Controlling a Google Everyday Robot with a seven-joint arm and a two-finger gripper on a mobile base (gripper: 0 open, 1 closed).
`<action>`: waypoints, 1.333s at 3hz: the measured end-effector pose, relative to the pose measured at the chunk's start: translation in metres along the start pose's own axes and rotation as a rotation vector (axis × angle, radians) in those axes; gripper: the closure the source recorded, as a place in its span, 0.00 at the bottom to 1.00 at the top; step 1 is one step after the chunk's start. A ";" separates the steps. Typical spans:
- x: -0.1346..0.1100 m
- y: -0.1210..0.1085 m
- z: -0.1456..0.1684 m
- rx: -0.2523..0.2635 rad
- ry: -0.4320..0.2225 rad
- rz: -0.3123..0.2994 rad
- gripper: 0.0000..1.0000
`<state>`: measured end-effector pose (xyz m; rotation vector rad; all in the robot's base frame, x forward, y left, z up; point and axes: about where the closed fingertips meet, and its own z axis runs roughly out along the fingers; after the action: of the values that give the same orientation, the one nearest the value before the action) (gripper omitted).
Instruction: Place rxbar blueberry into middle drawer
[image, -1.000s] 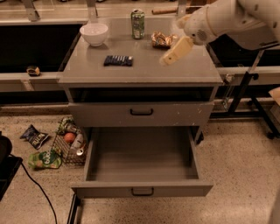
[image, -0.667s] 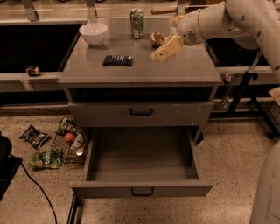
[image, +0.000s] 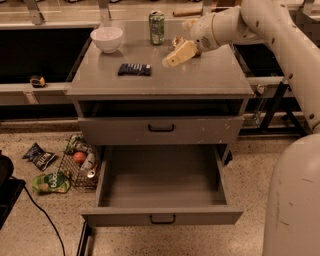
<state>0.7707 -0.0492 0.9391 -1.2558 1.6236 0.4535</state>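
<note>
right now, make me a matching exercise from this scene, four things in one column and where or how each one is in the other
1 rxbar blueberry
2 middle drawer
3 gripper
4 green can

a pulled open, nothing inside
b at the back of the cabinet top
c above the top, right of the bar
d flat on the top, centre-left

Pairs: 1-d, 2-a, 3-c, 4-b
</note>
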 end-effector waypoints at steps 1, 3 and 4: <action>0.001 0.001 0.006 -0.004 -0.009 0.006 0.00; -0.010 -0.009 0.078 0.028 -0.112 0.099 0.00; -0.012 -0.009 0.113 0.025 -0.136 0.141 0.00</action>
<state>0.8315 0.0403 0.9021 -1.0724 1.6029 0.5912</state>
